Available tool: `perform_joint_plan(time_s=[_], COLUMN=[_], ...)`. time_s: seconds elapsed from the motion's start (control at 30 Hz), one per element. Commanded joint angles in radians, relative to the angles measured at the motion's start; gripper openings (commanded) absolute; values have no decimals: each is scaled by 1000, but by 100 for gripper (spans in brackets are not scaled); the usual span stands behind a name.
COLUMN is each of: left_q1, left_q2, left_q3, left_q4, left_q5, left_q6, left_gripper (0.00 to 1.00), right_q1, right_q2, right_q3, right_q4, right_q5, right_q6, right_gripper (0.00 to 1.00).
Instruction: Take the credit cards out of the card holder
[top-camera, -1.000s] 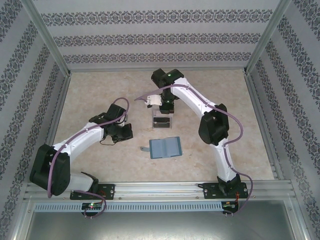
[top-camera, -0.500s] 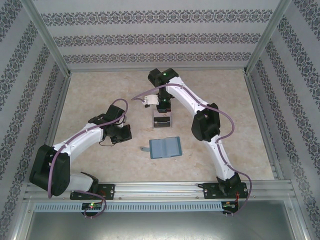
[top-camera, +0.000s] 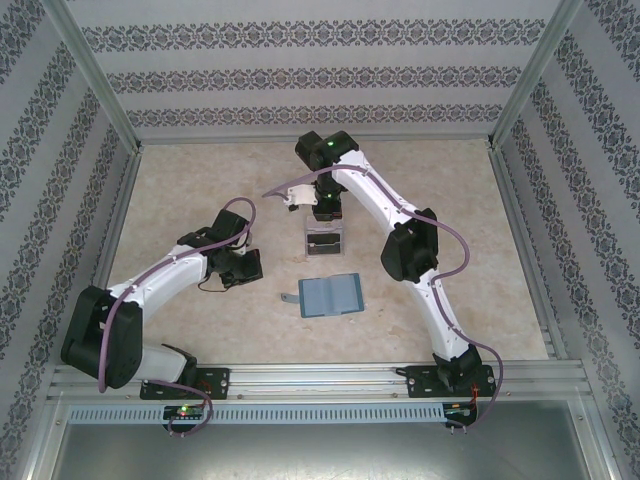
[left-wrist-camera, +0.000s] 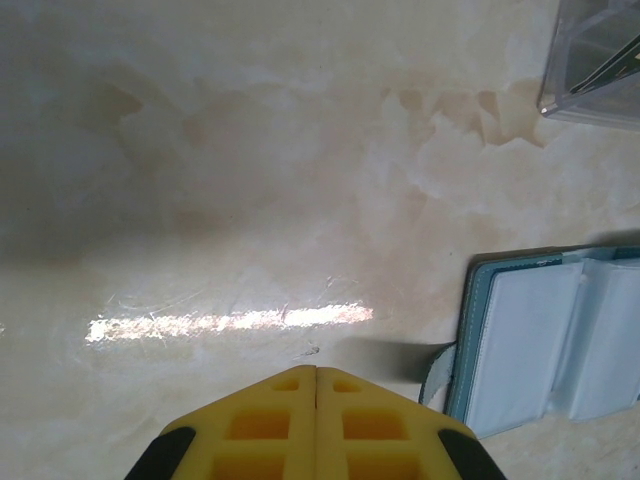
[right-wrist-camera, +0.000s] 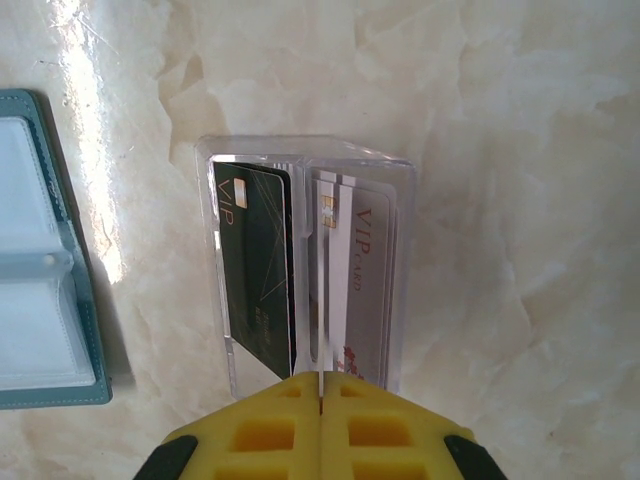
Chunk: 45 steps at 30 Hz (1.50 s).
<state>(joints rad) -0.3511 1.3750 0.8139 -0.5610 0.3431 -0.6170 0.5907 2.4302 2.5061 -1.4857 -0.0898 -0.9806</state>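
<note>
My left hand (left-wrist-camera: 316, 385) is pressed fully shut with nothing between its fingers. It sits low over bare counter (left-wrist-camera: 250, 150), just off the tab (left-wrist-camera: 437, 372) end of the holder (left-wrist-camera: 530, 340). From this hand the holder lies to the right and a little ahead, near but not touching.

My right hand (right-wrist-camera: 320, 385) is closed on a thin card, held edge-on. It hangs beyond the holder's far long edge, over the clear box (right-wrist-camera: 300, 148). The box stands just past that edge, apart from the holder.

The holder lies open and flat, inside up, with its long axis running across the counter from one arm's side to the other. The tab points toward my left arm.

The cards stand on edge in the box, a dark card (right-wrist-camera: 258, 265) on the side nearer the holder and a pale card (right-wrist-camera: 362, 270) beyond it. The holder's pockets (right-wrist-camera: 35, 250) look pale and flat, and I can make out no card in them.

I judge the left hand the nearer one for any further work on the holder. It would come in from the tab end, along the long axis.
</note>
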Motion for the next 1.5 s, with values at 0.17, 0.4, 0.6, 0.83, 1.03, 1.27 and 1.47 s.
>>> perform_joint_plan(time_s=[0.17, 0.4, 0.6, 0.83, 1.03, 1.27, 1.47], left_q1=[12, 12, 13, 13, 12, 13, 13], left_q2=[12, 18, 33, 47, 56, 61, 63], left_q3=[29, 37, 43, 50, 52, 51, 44], left_q4=[-6, -14, -14, -14, -7, -7, -3], left_q5=[12, 9, 11, 19, 29, 33, 39], left_q6=[-7, -4, -4, -1, 1, 7, 8], left_gripper=[1, 1, 1, 1, 0, 0, 0], right_q1=[-9, -17, -20, -20, -20, -22, -25], right_q2=[-22, 23, 46, 52, 60, 76, 73], right_q3=[22, 17, 2, -31, -51, -54, -49], right_q4=[-22, -15, -11, -16, -18, -32, -37], right_q5=[25, 20, -16, -60, -95, -110, -90], right_q6=[-45, -58, -59, -39, 14, 82, 126], right_gripper=[0, 0, 0, 0, 0, 4, 11])
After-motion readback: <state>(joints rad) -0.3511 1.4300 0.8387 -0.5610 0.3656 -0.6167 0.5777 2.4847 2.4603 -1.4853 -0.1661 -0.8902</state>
